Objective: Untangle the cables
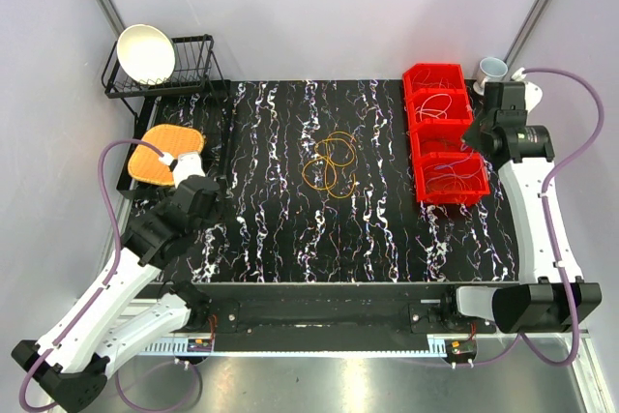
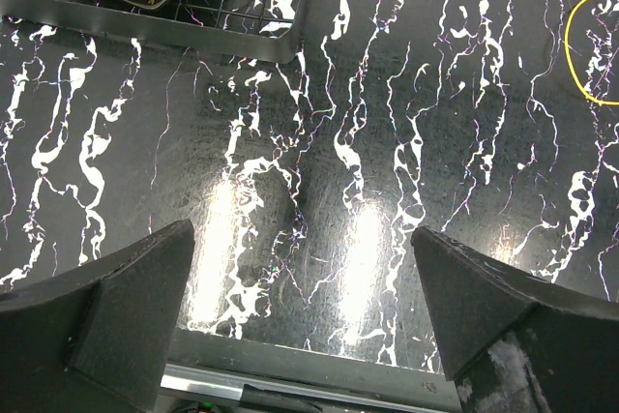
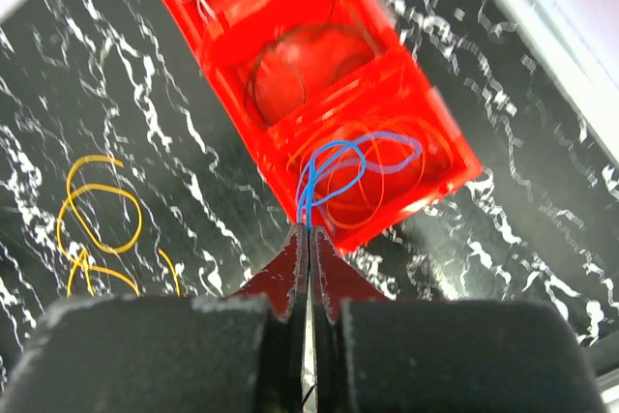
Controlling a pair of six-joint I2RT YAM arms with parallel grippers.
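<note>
A tangle of orange and yellow cables lies on the black marbled mat in the middle; it also shows in the right wrist view. My right gripper is shut on a looped blue cable and holds it above the end compartment of the red bins, which holds orange cables. In the top view this gripper hovers at the bins' right side. My left gripper is open and empty over bare mat at the left. One yellow loop shows at its far right.
The red bins stand in a row at the right; other compartments hold white and dark wires. A black dish rack with a white bowl stands at the back left. An orange pad sits on a tray. A cup stands to the right of the bins' back end.
</note>
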